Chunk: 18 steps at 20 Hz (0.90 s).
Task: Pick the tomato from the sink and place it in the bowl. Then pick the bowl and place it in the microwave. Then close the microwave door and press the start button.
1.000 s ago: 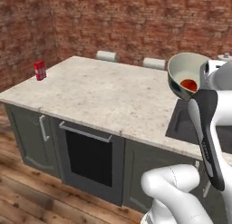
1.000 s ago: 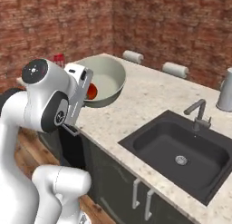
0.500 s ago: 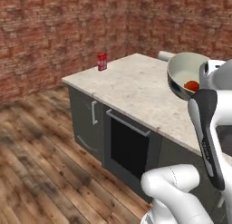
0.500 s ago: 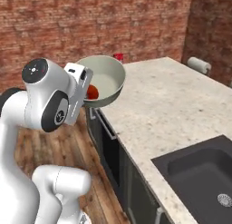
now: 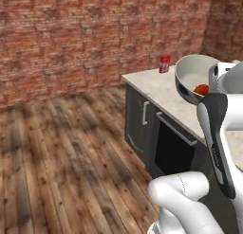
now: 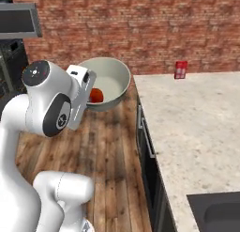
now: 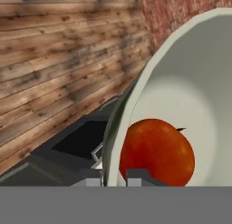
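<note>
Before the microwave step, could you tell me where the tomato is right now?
The tomato lies inside the bowl, which the tool holds by its rim, up beside the counter's end.

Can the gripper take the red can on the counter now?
Probably not: the gripper is shut on the rim of the bowl with the tomato inside, and the red can stands apart at the counter's far edge.

The arm [image 6: 42,109] is glossy white with rounded, bulbous links and a smooth swollen base segment. Dark grey discs cap its joints; one on top carries a small ring with tiny red and blue marks. A long dark grey panel runs down the forearm link. The hand is a boxy white block.
</note>
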Available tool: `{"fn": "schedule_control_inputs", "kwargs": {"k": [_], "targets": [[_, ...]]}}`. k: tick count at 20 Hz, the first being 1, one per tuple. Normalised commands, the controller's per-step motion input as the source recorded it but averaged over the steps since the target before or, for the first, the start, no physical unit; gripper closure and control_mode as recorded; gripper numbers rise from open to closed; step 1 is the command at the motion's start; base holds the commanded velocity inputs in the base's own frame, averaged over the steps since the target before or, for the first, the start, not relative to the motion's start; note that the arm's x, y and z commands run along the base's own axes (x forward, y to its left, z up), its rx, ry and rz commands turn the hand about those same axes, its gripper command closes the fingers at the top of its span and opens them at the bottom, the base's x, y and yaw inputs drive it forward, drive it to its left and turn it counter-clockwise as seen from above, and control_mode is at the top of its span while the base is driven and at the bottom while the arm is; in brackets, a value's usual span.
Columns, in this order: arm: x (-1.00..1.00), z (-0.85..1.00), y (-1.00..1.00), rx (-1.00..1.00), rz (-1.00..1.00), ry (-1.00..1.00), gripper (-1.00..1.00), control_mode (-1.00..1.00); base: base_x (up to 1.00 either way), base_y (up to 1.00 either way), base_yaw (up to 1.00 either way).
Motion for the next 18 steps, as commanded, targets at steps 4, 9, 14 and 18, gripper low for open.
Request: {"fn": "schedule_control_inputs", "kwargs": {"k": [4,9,14,18], "targets": [[0.0,0.0,0.0,0.0,0.0,0.0,1.0,1.0,0.29,0.01,0.57],[0.0,0.0,0.0,0.0,0.0,0.0,1.0,1.0,0.45,0.01,0.54],[0.0,0.0,0.0,0.0,0.0,0.0,1.0,1.0,0.95,0.0,0.34],[0.0,0.0,0.0,0.0,0.0,0.0,1.0,1.0,1.0,0.0,0.18]]}}
